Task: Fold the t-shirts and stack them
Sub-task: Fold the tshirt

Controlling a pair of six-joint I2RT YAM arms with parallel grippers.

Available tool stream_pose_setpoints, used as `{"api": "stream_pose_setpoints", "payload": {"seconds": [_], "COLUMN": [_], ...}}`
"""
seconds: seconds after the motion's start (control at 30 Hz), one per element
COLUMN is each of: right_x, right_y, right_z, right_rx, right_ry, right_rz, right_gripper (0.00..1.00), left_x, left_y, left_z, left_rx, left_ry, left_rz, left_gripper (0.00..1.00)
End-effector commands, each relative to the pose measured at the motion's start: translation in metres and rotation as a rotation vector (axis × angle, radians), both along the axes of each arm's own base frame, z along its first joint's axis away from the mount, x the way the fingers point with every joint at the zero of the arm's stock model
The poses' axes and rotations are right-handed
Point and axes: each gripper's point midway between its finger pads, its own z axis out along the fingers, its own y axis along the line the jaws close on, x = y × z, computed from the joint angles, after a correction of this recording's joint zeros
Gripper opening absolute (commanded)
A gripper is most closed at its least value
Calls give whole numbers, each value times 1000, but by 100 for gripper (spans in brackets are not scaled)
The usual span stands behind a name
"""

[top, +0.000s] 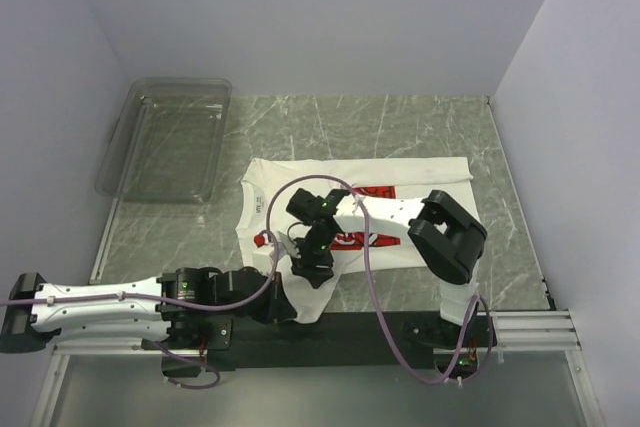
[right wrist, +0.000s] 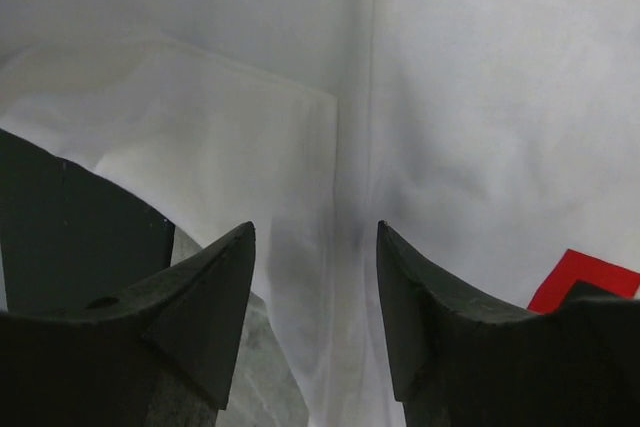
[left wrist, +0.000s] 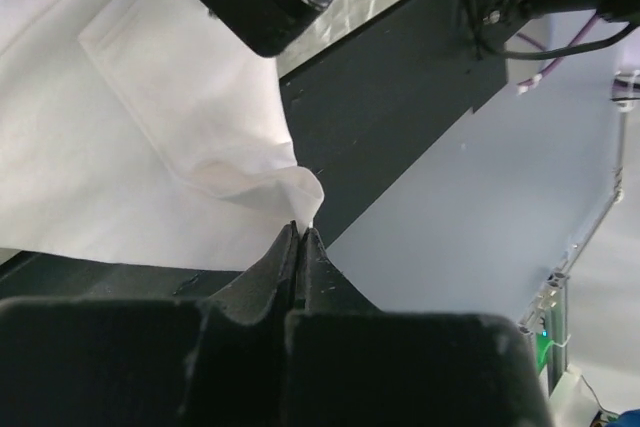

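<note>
t-shirt (top: 420, 182) lies mid-table, its near sleeve reaching the front edge of the table (top: 400, 117); bare surface behind. left gripper (left wrist: 300, 237), raised above that edge, is clamped on the sleeve fold. right gripper (right wrist: 315, 232) hovers over the shirt, jaws apart, empty.

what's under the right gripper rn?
White t-shirt, sleeve hem and seam, below the open right gripper, plus a red print corner. A sliver of marble table shows; anything beneath the cloth is hidden.
</note>
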Motion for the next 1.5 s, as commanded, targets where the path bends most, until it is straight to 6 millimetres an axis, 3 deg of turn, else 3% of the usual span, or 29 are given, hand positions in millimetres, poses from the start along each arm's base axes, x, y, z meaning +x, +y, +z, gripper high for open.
{"api": "stream_pose_setpoints", "payload": {"seconds": [0.0, 0.27, 0.37, 0.47, 0.6, 0.67, 0.9, 1.3, 1.47], "right_x": [-2, -6, -3, -1, 0, 0, 1, 2, 0], "right_y": [5, 8, 9, 10, 9, 8, 5, -4, -5], "right_z": [-6, -12, -10, 4, 19, 20, 22, 9, 9], "right_rx": [-3, -32, -33, 2, 40, 41, 42, -10, -8], "right_ry": [-67, -81, -90, -113, -129, -132, -150, -153, -149], "right_rz": [28, 35, 28, 24, 21, 18, 19, 19, 26], "right_gripper": [58, 42, 31, 15, 15, 25, 35, 32, 19], "left_x": [-4, 1, 2, 2, 3, 3, 2, 3, 3], "left_y": [0, 7, 10, 12, 13, 14, 16, 17, 17], "left_z": [-6, -2, -2, 0, 0, 0, 0, 0, 0], "left_rx": [9, -19, -25, -26, -11, -7, -22, -15, -19], "left_ry": [35, 27, 26, 22, 10, 9, 15, 9, 9], "left_rz": [21, 61, 71, 73, 68, 65, 73, 70, 70], "left_gripper": [1, 1, 1, 1, 1, 1, 1, 1, 1]}}
